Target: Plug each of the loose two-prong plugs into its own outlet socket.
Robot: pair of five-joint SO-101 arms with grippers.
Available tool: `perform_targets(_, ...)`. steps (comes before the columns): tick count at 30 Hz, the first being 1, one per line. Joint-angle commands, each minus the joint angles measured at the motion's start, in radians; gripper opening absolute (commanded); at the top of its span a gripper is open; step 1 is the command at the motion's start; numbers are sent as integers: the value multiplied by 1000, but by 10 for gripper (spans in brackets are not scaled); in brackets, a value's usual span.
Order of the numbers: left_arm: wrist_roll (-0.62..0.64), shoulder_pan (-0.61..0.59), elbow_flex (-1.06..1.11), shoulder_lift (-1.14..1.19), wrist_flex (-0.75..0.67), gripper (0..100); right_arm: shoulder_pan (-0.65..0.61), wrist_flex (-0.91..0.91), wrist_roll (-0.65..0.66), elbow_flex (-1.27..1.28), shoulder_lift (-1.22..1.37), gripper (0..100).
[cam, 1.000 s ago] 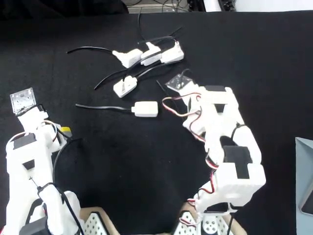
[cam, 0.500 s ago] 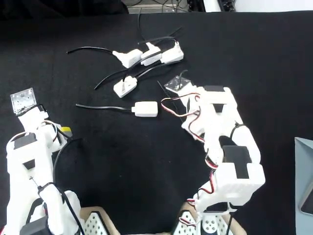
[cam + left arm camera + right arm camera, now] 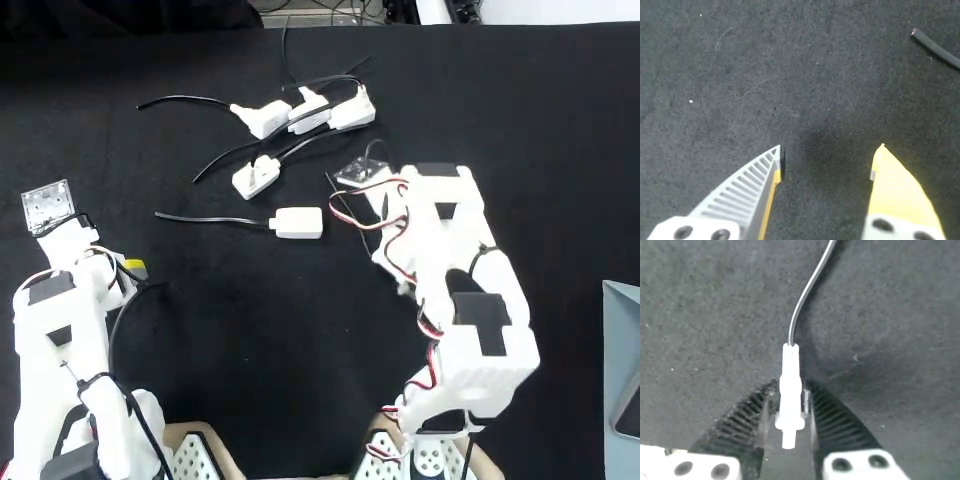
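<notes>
Two hands hung over the black table (image 3: 560,120). The right hand (image 3: 789,386) was clenched on a slim white plug (image 3: 790,365). Its dark ribbed fingers (image 3: 747,415) pressed both of the plug's sides, and less than half of the plug's body stood out past the fingertips. A thin black cord (image 3: 810,287) ran from the plug's far end away over the table. Seen from above, this hand sat near the middle of the table, close to the scattered white pieces.

The left hand (image 3: 830,150) was released and wide apart, grasping nothing. Its grey ribbed finger (image 3: 752,185) and yellow finger (image 3: 895,185) hung over bare table. A loose black cable end (image 3: 935,47) lay well apart from them.

Farther out, a white block (image 3: 298,222) lay between the arms, nearer the right hand, with a cord trailing off to the left. A tilted white piece (image 3: 255,178) lay just beyond it. A cluster of three white pieces (image 3: 308,108) sat at the far side among black cords. Plug could not be told from socket there, and any print was too small to read.
</notes>
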Motion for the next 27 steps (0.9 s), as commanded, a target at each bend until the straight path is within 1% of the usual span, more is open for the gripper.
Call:
perform_targets(1, -11, 15, -5, -20, -14, 288, -40, 12, -8, -47, 30, 67)
perform_targets(7, -11, 15, -5, -20, -14, 288, -72, 63, -14, -105, 56, 69)
perform_targets(12, -11, 15, -5, -20, -14, 288, -71, 138, -12, -162, 56, 113)
perform_targets(20, -11, 15, -5, -20, -14, 288, -72, 140, -9, -163, 64, 96)
perform_targets(24, -11, 15, -5, -20, -14, 288, -74, 140, -8, -171, 124, 94)
perform_targets(27, -11, 15, -5, -20, -14, 288, -71, 126, -8, -208, 157, 31)
